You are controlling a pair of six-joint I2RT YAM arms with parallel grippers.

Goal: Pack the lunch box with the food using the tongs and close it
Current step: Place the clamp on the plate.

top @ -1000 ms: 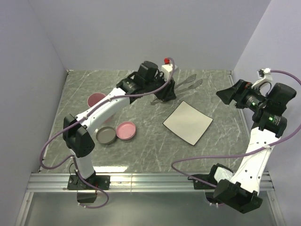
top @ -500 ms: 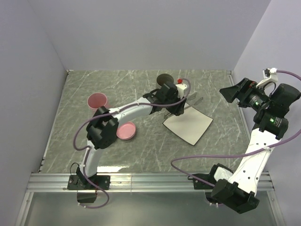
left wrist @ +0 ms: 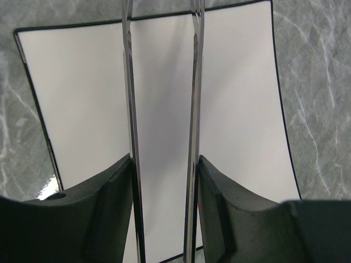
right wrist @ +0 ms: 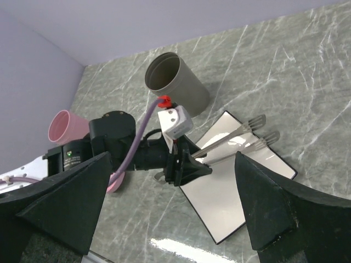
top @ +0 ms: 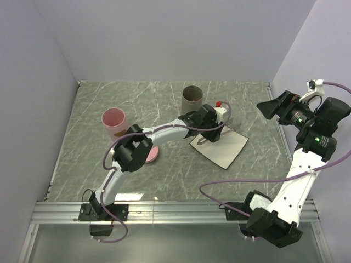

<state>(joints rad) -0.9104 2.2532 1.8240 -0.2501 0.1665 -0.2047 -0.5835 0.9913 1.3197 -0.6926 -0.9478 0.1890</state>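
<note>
Two arms are shown at one moment of the packing task. The left gripper (left wrist: pixel 164 164) is part-closed on the tongs (left wrist: pixel 129 82). Its dark fingers (left wrist: pixel 109 192) press the outer faces of the two slim metal arms, which run side by side with a gap between them, so the tongs are held but not squeezed together. Their tips reach away from the gripper past the edge of the white square plate (left wrist: pixel 77 98), which lies on the marbled surface (top: pixel 175 178) right of centre. Whether the tips touch the surface cannot be told. The part of the plate in view is bare, and no food appears in any view.

On the far side of the plate stands a grey cup (top: pixel 192 97), open end up. At the left stands a pink cup (top: pixel 113 121), and near it lies a pink disc (top: pixel 153 154), half hidden beneath the left arm. Which of these serves as the lunch box cannot be told.

The right gripper (top: pixel 277 108) is raised at the right edge, well apart from everything, its fingers spread wide and holding nothing.

Step in hand, by judgement: the tongs are in the grip, with no piece between them yet. The next move calls for finding a piece of food and setting the tips on either side of it. The gripper must then tighten gently, so that the thin arms pinch without twisting in the fingers.
</note>
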